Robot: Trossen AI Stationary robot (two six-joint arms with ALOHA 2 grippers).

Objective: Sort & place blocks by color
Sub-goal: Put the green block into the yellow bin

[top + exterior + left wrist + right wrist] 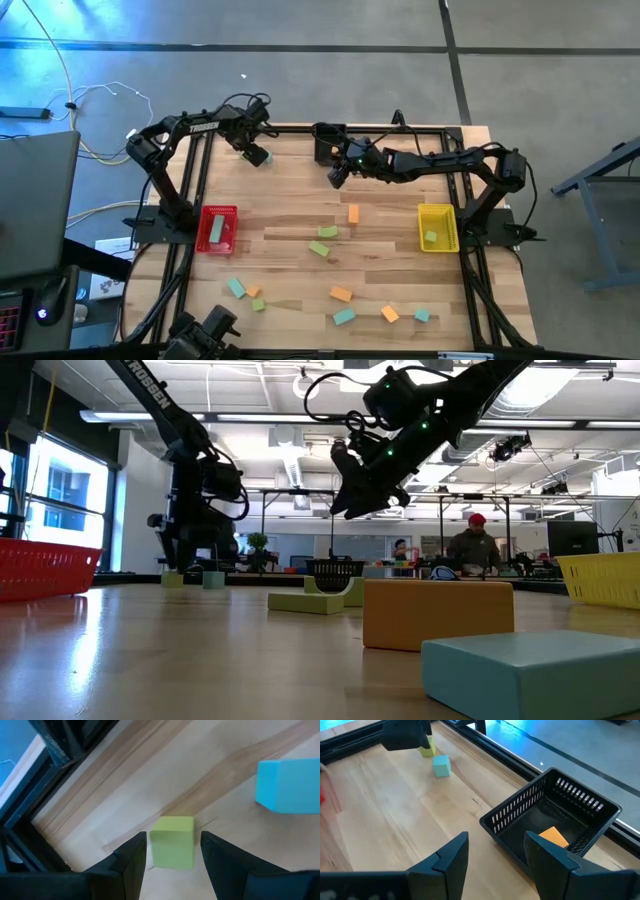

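My left gripper (172, 862) is open near the table's far edge, left of the middle (255, 152). Its fingers stand on either side of a yellow-green block (172, 842) that lies on the wood, with a teal block (287, 785) beside it. My right gripper (495, 855) is open and raised (350, 485) next to a black bin (555, 812) that holds an orange block (553, 836). More orange, teal and yellow-green blocks lie across the table's middle and near part, such as an orange one (353, 213) and a teal one (343, 316).
A red bin (218, 228) with blocks in it stands at the table's left. A yellow bin (437, 226) holding a green block stands at the right. The black bin (328, 140) sits at the far edge. People show in the room behind (478, 545).
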